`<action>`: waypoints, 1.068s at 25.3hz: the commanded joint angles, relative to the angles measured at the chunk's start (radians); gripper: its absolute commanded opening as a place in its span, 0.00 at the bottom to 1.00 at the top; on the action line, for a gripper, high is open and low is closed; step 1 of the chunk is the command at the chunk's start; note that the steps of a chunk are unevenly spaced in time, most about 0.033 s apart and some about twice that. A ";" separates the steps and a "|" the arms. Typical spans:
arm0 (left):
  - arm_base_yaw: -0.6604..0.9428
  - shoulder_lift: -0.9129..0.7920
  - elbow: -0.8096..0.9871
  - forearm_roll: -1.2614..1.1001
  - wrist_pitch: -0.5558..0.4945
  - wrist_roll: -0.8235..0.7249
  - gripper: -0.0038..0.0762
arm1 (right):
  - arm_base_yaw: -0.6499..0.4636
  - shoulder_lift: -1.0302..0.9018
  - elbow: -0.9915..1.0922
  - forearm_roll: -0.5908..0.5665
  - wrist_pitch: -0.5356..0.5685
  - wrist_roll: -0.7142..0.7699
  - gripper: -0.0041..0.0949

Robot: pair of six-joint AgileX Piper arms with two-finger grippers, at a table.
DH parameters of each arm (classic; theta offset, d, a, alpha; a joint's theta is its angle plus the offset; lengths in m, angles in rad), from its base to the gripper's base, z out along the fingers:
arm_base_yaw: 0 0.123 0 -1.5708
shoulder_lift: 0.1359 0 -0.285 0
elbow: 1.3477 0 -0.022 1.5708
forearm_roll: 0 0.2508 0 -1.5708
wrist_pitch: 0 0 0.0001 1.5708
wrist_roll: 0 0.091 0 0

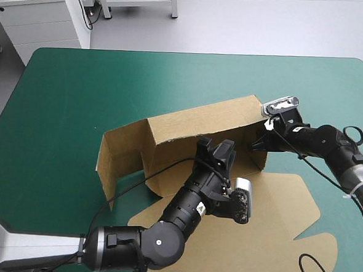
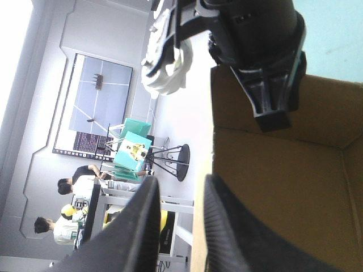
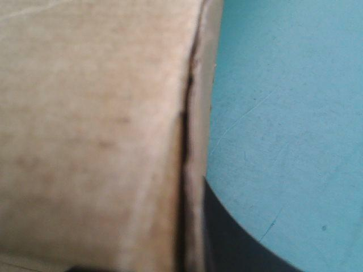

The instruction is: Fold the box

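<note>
Near the middle of a raised wall: black fin-shaped fingers of left gripper (image 2: 182, 180), all but closed. One brown cardboard box (image 1: 201, 122), mid-table on teal-green cover (image 1: 79, 93), walls up at the far side, flat board toward the near edge. Right gripper (image 1: 259, 143) clamped on that wall's right end. Two grippers.
</note>
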State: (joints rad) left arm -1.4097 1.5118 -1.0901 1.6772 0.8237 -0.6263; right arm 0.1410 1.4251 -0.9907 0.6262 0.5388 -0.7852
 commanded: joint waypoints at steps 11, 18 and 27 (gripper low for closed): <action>0.480 -0.194 -0.399 -0.444 -0.123 0.244 0.06 | 0.003 -0.077 -0.060 -0.038 0.050 0.220 0.04; 0.838 -0.194 -0.467 -0.850 -0.207 0.401 0.06 | 0.038 -0.083 -0.206 -0.196 0.235 0.450 0.04; 1.283 -0.194 -0.463 -1.446 -0.151 0.689 0.06 | 0.202 -0.060 -0.344 -0.445 0.410 0.734 0.04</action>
State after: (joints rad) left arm -0.2330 1.3513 -1.5215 0.4190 0.6991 -0.0544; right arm 0.3165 1.3836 -1.2738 0.1935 0.9184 -0.1263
